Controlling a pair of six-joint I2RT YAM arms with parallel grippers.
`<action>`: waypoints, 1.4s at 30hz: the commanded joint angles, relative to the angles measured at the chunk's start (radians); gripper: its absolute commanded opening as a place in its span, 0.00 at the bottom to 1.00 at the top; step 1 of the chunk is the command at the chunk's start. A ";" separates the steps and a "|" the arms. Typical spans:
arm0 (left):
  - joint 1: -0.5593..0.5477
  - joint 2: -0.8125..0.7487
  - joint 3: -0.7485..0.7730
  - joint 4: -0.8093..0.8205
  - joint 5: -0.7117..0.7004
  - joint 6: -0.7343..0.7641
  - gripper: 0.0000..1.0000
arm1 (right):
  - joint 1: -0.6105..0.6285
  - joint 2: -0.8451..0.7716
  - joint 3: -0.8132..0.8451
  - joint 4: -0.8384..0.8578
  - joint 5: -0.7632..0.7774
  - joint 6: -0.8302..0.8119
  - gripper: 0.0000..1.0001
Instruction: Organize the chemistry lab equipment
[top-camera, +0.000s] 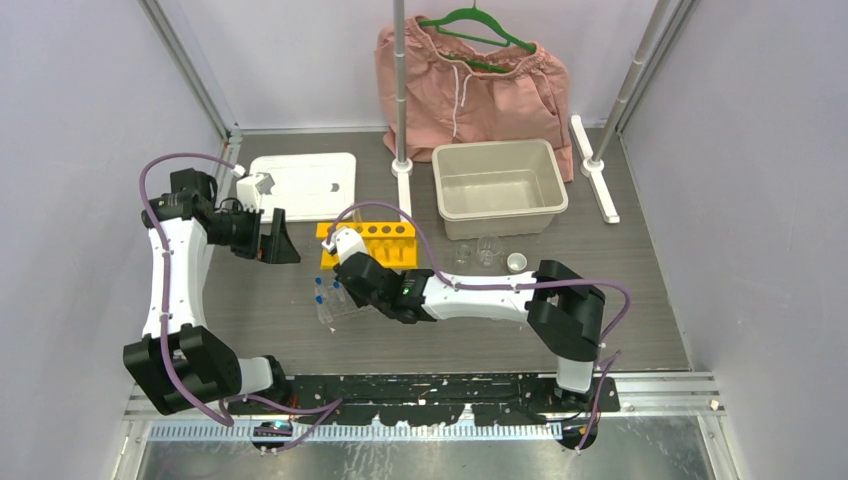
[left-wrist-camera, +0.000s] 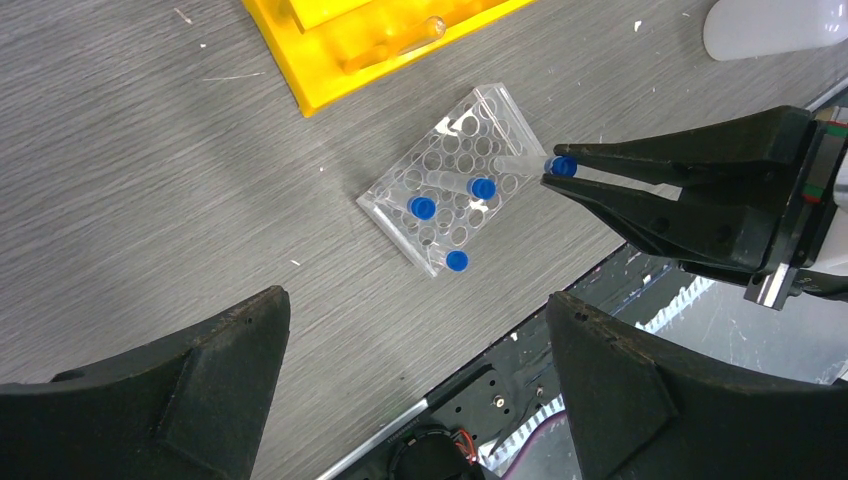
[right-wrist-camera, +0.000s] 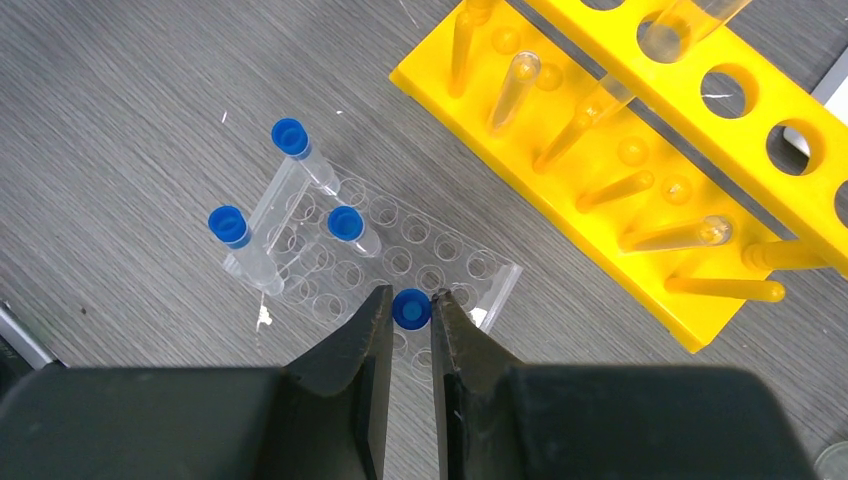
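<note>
My right gripper (right-wrist-camera: 410, 300) is shut on a small clear blue-capped tube (right-wrist-camera: 410, 311) and holds it over the clear plastic tray (right-wrist-camera: 452, 262). The left wrist view shows the same gripper (left-wrist-camera: 560, 171) pinching the tube's cap (left-wrist-camera: 565, 165) at the tray's (left-wrist-camera: 497, 108) edge. Three more blue-capped tubes (right-wrist-camera: 290, 135) stand in the tray. The yellow holed rack (right-wrist-camera: 640, 60), with several clear test tubes, lies just beyond it. My left gripper (left-wrist-camera: 415, 300) is open and empty, hovering left of the tray (top-camera: 335, 308). Small clear beakers (top-camera: 487, 252) stand right of the rack (top-camera: 367, 243). I see no squeeze bottle.
A beige bin (top-camera: 497, 185) stands at the back right and a white board (top-camera: 300, 185) at the back left. Pink shorts on a green hanger (top-camera: 470, 80) hang behind a metal stand pole (top-camera: 400, 90). Frame posts stand at both back corners.
</note>
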 joint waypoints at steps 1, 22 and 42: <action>0.007 -0.014 0.021 0.018 0.004 0.001 1.00 | 0.006 -0.002 0.002 0.037 -0.004 0.019 0.01; 0.006 -0.014 0.027 0.018 -0.005 0.004 1.00 | 0.006 0.034 -0.025 0.076 0.015 0.038 0.14; 0.007 -0.017 0.059 0.006 0.001 0.007 1.00 | -0.208 -0.292 0.135 -0.483 0.000 0.299 1.00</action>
